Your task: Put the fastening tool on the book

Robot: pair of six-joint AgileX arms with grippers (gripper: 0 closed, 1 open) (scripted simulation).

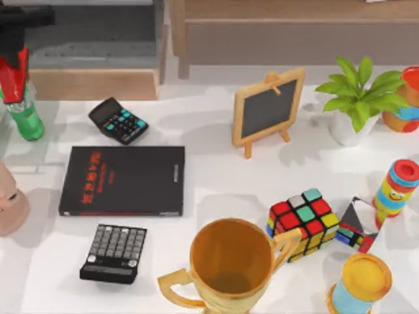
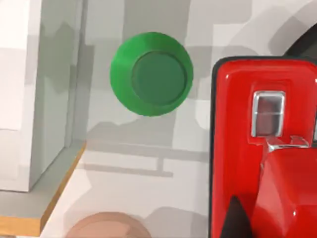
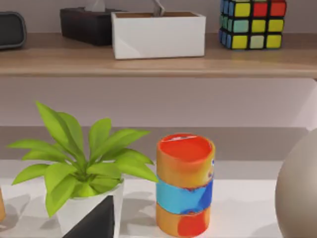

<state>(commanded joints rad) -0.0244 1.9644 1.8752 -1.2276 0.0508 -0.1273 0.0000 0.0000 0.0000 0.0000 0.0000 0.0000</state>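
Stapler (image 1: pixel 14 75) (half hidden) above bottle (image 1: pixel 26 118)

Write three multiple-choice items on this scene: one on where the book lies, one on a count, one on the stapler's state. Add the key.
1. The book lies: A) between the two calculators; B) at the top view's right edge; C) propped upright.
2. The calculators number: A) one; B) two; C) three.
3. The fastening tool is: A) flat on the book; B) held by the left gripper; C) beside the nearer calculator.
Key: 1A, one calculator sits behind it and one in front; 2B, two keypads show; 3B, it hangs over the green bottle, off the book.
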